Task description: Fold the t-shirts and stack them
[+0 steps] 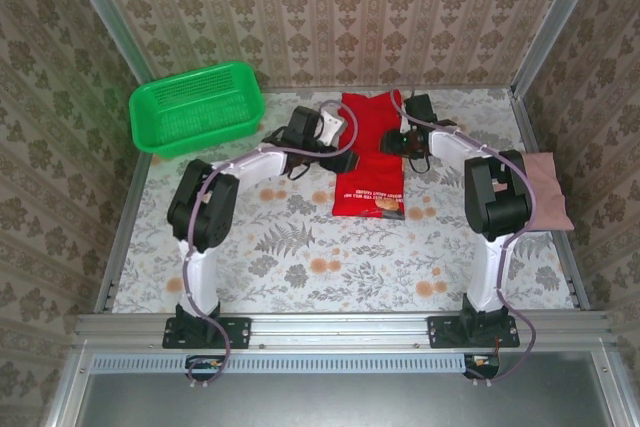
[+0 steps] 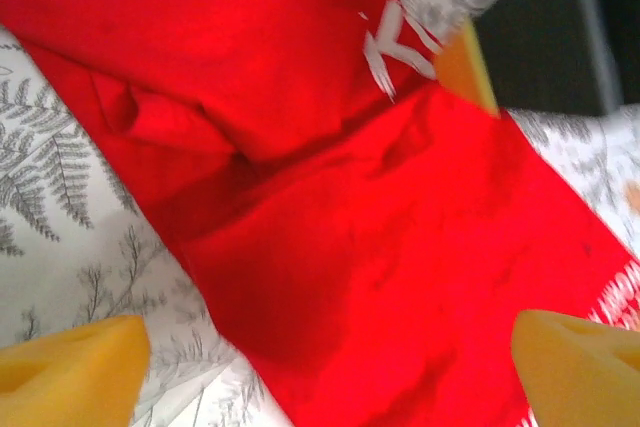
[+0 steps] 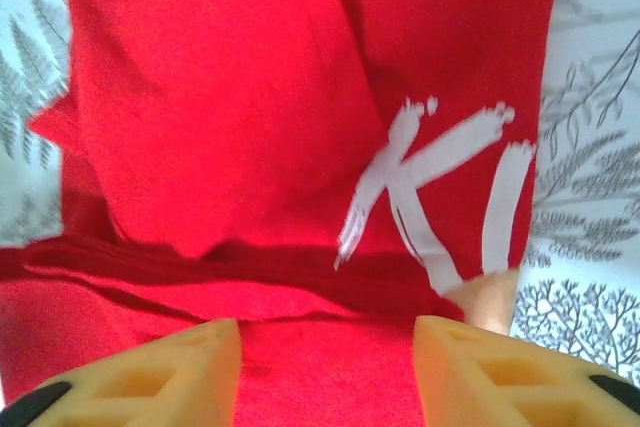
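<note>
Yellow pads (image 3: 150, 377) of my right tool (image 3: 330, 377) sit closest, a middling gap apart, with flat red cloth showing between them and nothing pinched that I can see. My left tool (image 2: 325, 372) is spread wide, one pad at either side of the same red shirt (image 2: 350, 247). Both tools hang over the far half of that shirt, which lies as a long narrow strip on the tabletop (image 1: 300, 247). The step in hand looks like the end-over-end fold. I judge it best for each tool to take one corner of the edge just ahead of its pads, pinch every layer, lift level and together, then lay the edge down square. The cloth is bright red, soft and creased, with white brush lettering (image 3: 440, 187) just ahead of my right tool and a shadowed fold ridge nearer my pads. The pink shirt (image 1: 550, 192) lies well out to the right of my right tool.
</note>
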